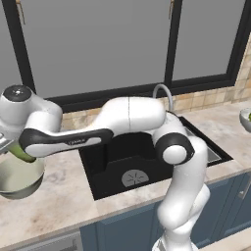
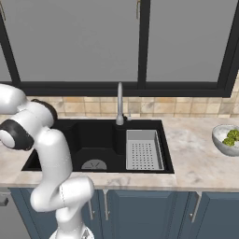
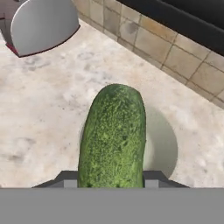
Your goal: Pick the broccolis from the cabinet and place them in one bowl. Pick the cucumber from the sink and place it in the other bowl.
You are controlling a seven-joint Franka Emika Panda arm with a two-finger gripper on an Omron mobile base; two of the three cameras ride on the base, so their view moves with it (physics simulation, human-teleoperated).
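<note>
While the arm reaches far out to its left over the counter (image 1: 63, 196), the cucumber (image 3: 113, 138) sits pinched between the gripper (image 3: 111, 178)'s two dark fingertips (image 3: 152, 178), its rounded end pointing away from the hand and down toward the olive-grey bowl (image 1: 19, 179). From the left base view a sliver of green shows just under the wrist, right above that bowl's rim, so the cucumber hangs over the bowl's mouth; whether it touches the bowl I cannot tell. Through the hand's camera the bowl's pale inside shows as a curved patch behind the cucumber, against the marbled countertop, with the tan tile backsplash (image 3: 175, 52) running along the far edge. A rounded grey object (image 3: 43, 24) stands on the counter beyond it; what it is I cannot make out. Off to the right of the black sink (image 2: 100, 144), the whitish glassy bowl (image 2: 221, 142) rests on the counter with the yellow-green broccolis (image 2: 230, 137) in it. Inside the sink, the grey perforated tray (image 2: 144, 149) lies in the right half, and the silver tap (image 2: 120, 105) rises behind.
</note>
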